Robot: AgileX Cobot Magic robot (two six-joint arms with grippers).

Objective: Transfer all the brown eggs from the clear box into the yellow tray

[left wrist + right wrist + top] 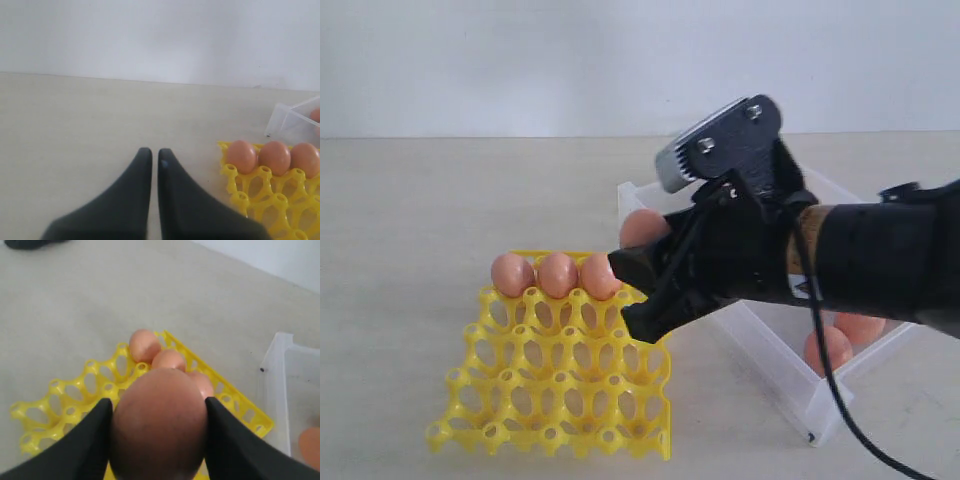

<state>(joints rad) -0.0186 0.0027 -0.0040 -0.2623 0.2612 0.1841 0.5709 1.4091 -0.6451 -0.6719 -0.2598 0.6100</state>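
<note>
The yellow tray (555, 385) lies on the table with three brown eggs (557, 273) in its far row. These eggs also show in the left wrist view (275, 157). My right gripper (157, 401) is shut on another brown egg (159, 430) and hangs above the tray's far right corner (250, 415). From the exterior view the right gripper (628, 292) hides part of that egg. The clear box (770, 385) stands to the right of the tray with eggs (835, 348) inside. My left gripper (154, 154) is shut on nothing, well above bare table left of the tray (260, 200).
The held egg (642, 228) shows between the fingers near the box's left corner. My right arm (880, 255) stretches across the box. Pale bare tabletop (410, 220) lies left of the tray, and a white wall runs behind it.
</note>
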